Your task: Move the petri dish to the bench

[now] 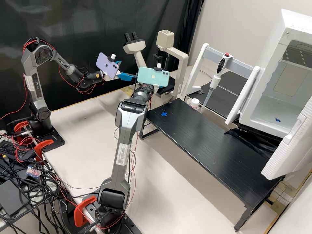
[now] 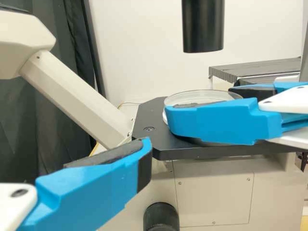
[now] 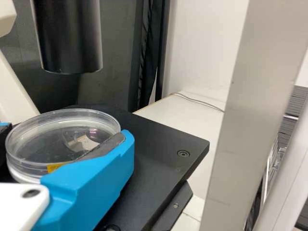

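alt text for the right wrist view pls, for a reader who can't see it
A clear, round petri dish sits between the blue fingers of the right gripper, over a flat black microscope stage. A dark cylinder hangs above; a grey upright crosses the foreground.

High view: right gripper (image 1: 156, 88) mostly hidden behind teal phone (image 1: 153, 77); incubator (image 1: 272, 42), right, cut off by edge. Wrist views: petri dish (image 3: 53, 137) partly behind gripper.
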Action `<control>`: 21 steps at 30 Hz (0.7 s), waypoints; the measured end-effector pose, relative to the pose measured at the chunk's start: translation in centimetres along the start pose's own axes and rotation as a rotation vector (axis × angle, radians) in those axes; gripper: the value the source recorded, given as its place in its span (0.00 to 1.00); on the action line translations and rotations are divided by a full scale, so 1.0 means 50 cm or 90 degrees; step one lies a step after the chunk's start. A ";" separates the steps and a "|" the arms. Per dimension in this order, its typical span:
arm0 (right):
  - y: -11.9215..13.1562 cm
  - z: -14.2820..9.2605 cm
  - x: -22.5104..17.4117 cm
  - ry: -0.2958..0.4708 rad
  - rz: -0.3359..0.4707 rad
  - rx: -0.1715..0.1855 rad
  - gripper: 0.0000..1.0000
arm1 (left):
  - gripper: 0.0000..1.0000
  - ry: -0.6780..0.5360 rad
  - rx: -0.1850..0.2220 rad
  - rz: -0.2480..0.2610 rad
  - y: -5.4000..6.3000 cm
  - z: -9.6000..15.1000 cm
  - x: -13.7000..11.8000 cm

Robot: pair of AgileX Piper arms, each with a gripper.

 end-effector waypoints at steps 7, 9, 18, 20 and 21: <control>-0.005 0.009 -0.007 0.000 0.008 0.002 0.00 | 1.00 0.000 0.000 0.000 0.000 0.000 0.000; -0.006 0.011 -0.015 0.006 0.014 0.003 0.00 | 1.00 0.000 0.000 0.000 0.000 0.000 0.000; 0.012 0.032 -0.079 0.038 0.032 0.006 0.00 | 1.00 0.000 0.000 0.000 0.000 0.000 0.000; 0.018 0.036 -0.098 0.045 0.041 0.004 0.00 | 1.00 0.000 0.000 0.000 0.000 0.000 0.000; 0.020 0.036 -0.108 0.050 0.046 0.005 0.00 | 1.00 0.000 0.000 0.000 0.000 0.000 0.000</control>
